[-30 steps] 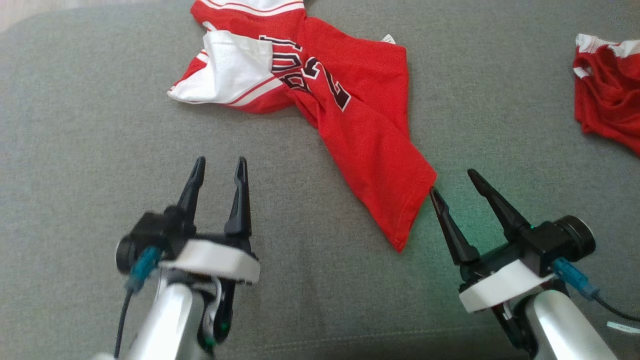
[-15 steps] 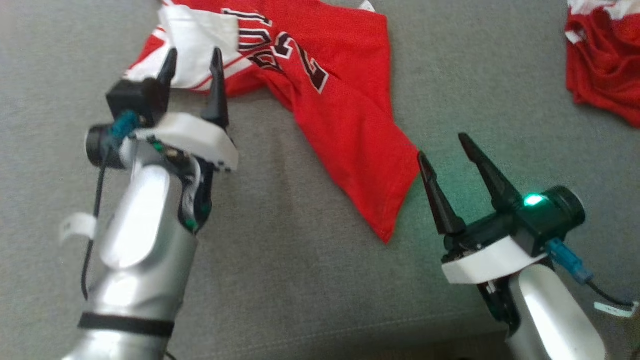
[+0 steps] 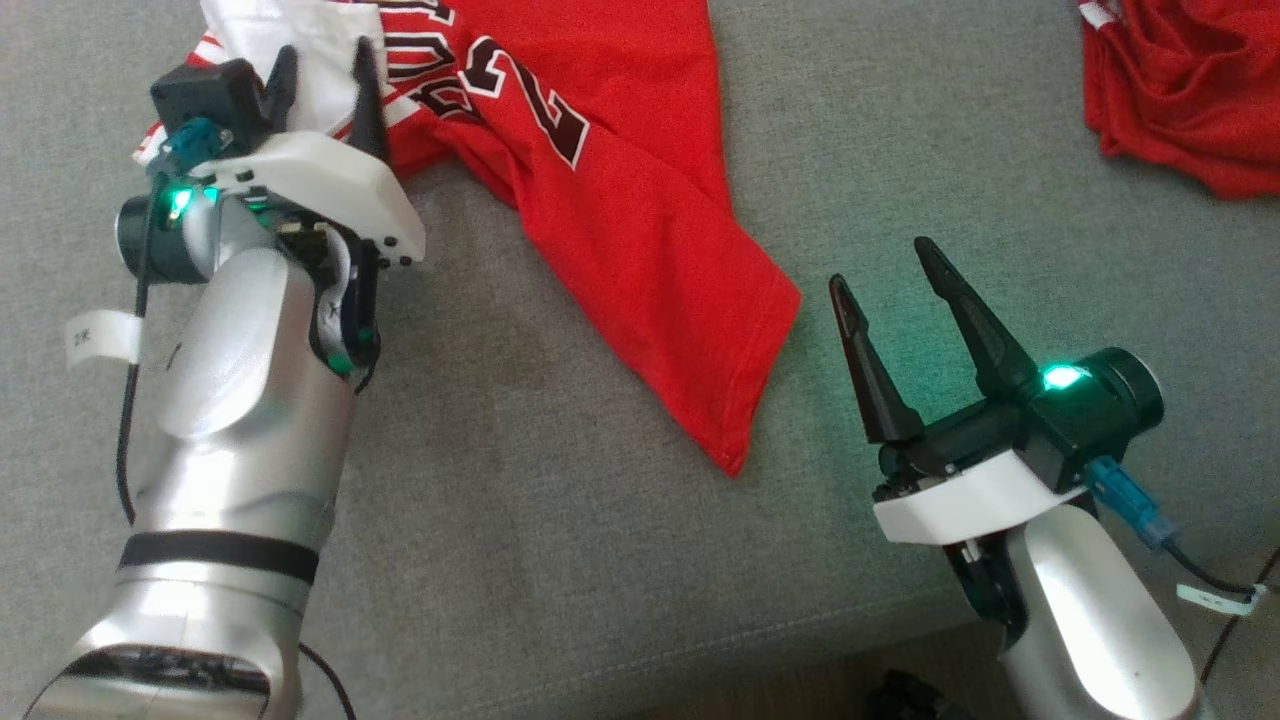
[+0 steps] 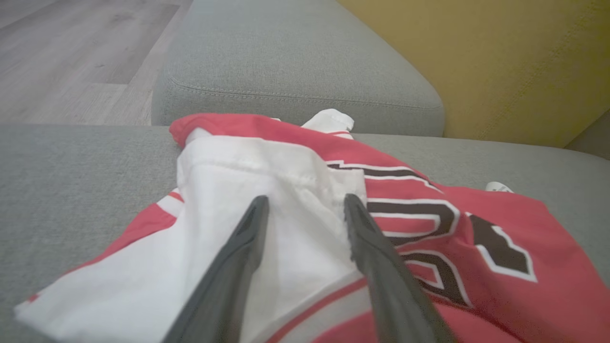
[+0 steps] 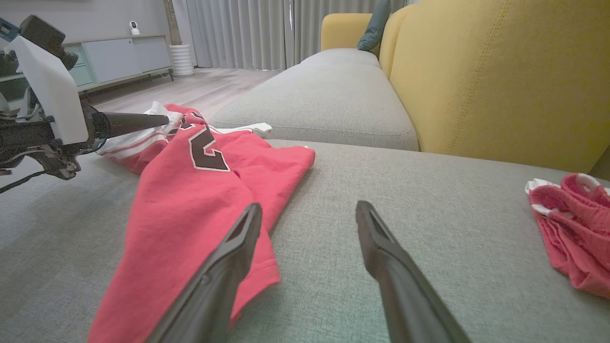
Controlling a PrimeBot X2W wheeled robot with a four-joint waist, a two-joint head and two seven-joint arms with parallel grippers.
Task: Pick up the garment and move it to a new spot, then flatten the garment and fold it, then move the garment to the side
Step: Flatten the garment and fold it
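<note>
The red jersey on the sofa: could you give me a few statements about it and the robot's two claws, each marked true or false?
1. The left gripper hangs open over the white sleeve of the jersey. True.
2. The right gripper is clamped on the jersey's hem. False: it is open beside the hem, holding nothing.
3. The jersey is neatly folded. False: it lies crumpled and unfolded.
4. A second red garment lies apart from the jersey on the same grey cushion. True.
</note>
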